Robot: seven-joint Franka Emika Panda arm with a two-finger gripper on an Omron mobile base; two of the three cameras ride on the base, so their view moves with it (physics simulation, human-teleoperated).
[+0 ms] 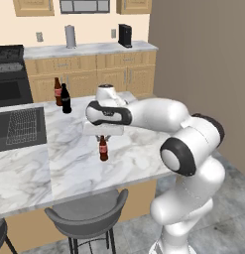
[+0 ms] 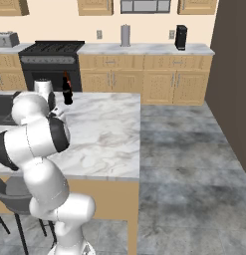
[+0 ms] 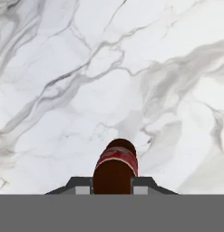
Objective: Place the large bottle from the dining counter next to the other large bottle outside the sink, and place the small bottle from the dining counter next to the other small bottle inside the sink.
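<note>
The small bottle (image 1: 103, 148) is seen upright under the hand in the left base view, its neck caught by the gripper (image 1: 102, 137) and its base just above or on the dining counter (image 1: 139, 154); which of the two cannot be told. In the hand view the small bottle (image 3: 116, 172) sits at 6 o'clock, clamped between the two dark fingertips (image 3: 81, 186), with marble all around it. The jaws are drawn in against the bottle from both sides. At 11 o'clock from the gripper in the left base view, the large bottle (image 1: 57, 92) and the other large bottle (image 1: 66, 99) stand side by side near the far edge of the marble top, touching or nearly so. The sink (image 1: 20, 128) lies at 9 o'clock from the gripper, its wire grid rack showing. In the right base view the other large bottle (image 2: 67, 93) is seen at 12 o'clock from the arm's white body, on the dining counter (image 2: 109, 129), with the large bottle (image 2: 65, 79) partly hidden behind it.
</note>
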